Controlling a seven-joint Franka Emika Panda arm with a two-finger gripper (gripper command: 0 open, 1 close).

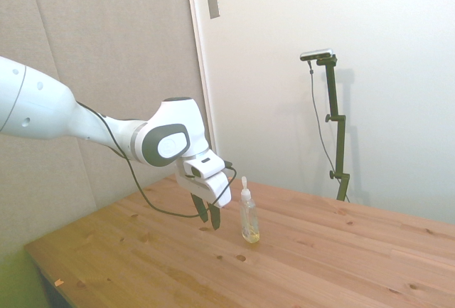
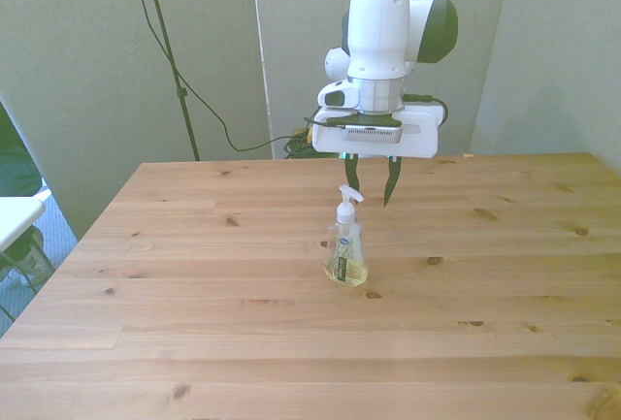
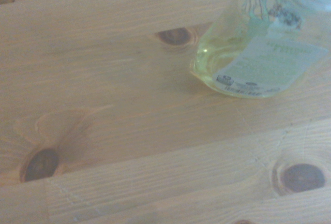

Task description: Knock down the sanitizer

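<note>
The sanitizer [image 1: 249, 218] stands upright on the wooden table [image 1: 341, 258], a slim clear bottle with yellowish liquid at its base and a white pump top. In the front view the sanitizer [image 2: 345, 247] is near the table's middle. My gripper [image 1: 210, 215] hangs just to the left of it in the side view, fingers pointing down, a small gap from the bottle. From the front, the gripper [image 2: 370, 179] is open and sits behind the bottle, slightly toward the front view's right. The wrist view shows the bottle's labelled base [image 3: 256, 58] from close by.
Bare planks with dark knots [image 3: 41, 164] surround the bottle. A white object [image 2: 17, 218] pokes in at the front view's left edge, off the table [image 2: 194, 323].
</note>
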